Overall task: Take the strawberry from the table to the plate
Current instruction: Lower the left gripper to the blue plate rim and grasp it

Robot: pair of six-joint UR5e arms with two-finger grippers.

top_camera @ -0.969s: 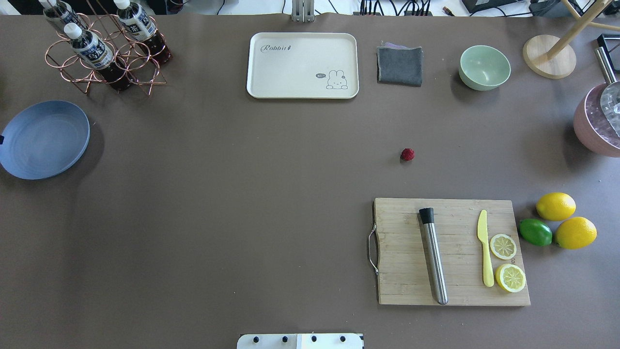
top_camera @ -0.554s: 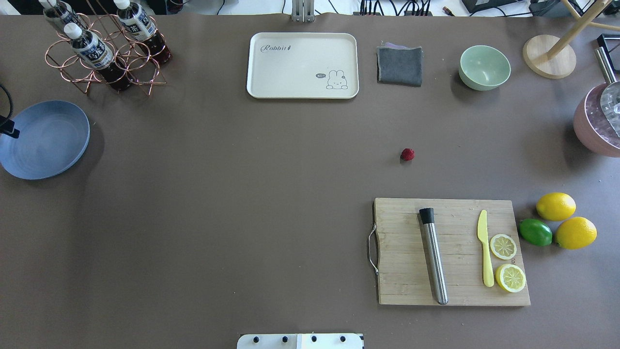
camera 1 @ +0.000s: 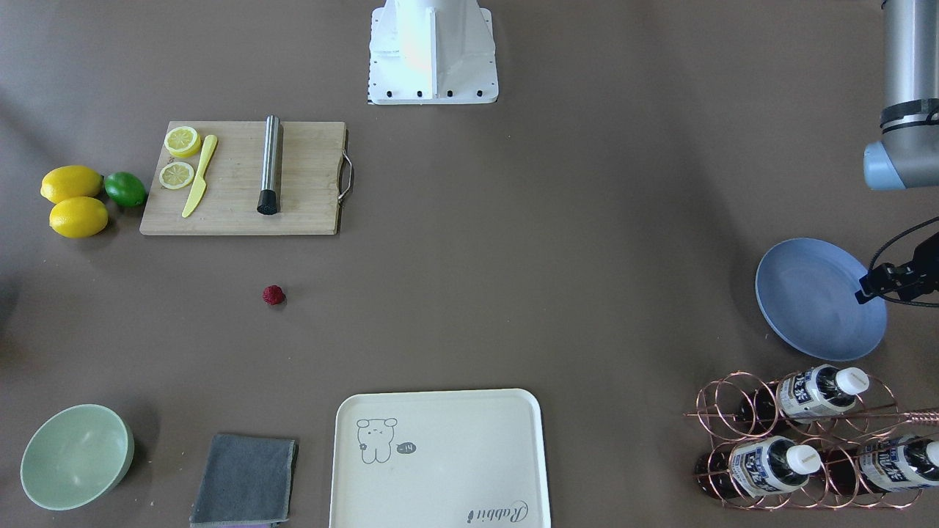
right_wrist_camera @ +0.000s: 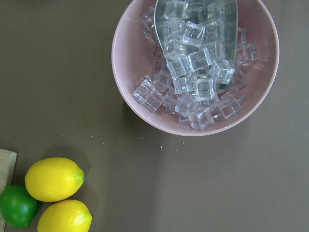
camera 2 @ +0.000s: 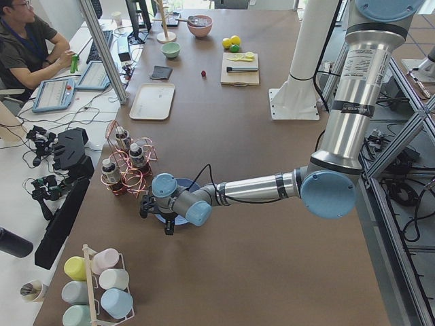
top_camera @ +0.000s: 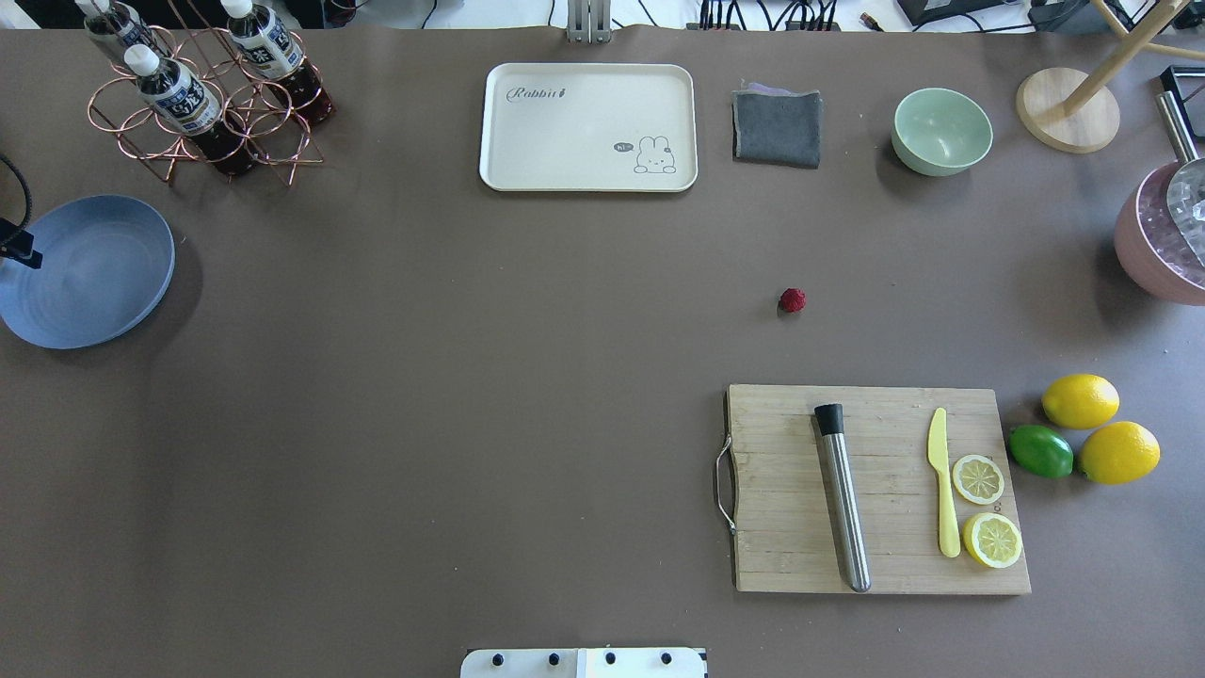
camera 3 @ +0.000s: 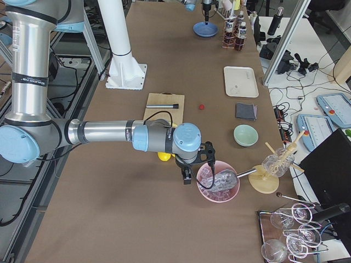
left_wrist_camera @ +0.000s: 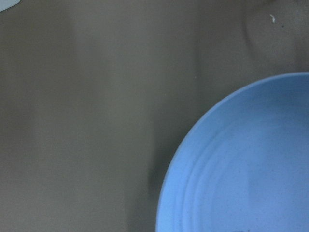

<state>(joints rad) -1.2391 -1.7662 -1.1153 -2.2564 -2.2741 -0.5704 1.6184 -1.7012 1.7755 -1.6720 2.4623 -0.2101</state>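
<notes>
The strawberry point(top_camera: 792, 300) point(camera 1: 273, 295), a small dark red berry, lies alone on the brown table point(top_camera: 471, 377), right of centre. At the far left edge rests the light blue plate point(top_camera: 89, 273) point(camera 1: 814, 297), with nothing on it, and it fills the lower right of the left wrist view point(left_wrist_camera: 241, 164). My left gripper point(camera 2: 167, 227) hangs over the plate's outer rim; only a black wrist part with a cable point(top_camera: 21, 252) shows from overhead, so I cannot tell its state. My right gripper point(camera 3: 186, 178) hovers by the pink bowl, far from the strawberry, and it is wide open.
A cutting board point(top_camera: 781, 546) with a metal muddler, yellow knife and lemon slices lies near the strawberry; lemons and a lime point(top_camera: 1040, 451) sit beside it. Cream tray point(top_camera: 588, 127), grey cloth, mint bowl point(top_camera: 941, 132), bottle rack point(top_camera: 202, 104) line the far edge. Pink ice bowl point(right_wrist_camera: 140, 111). A person sits beside the table.
The black part of my left wrist has come further in over the plate's left rim. The strawberry and everything else stay where they were.
</notes>
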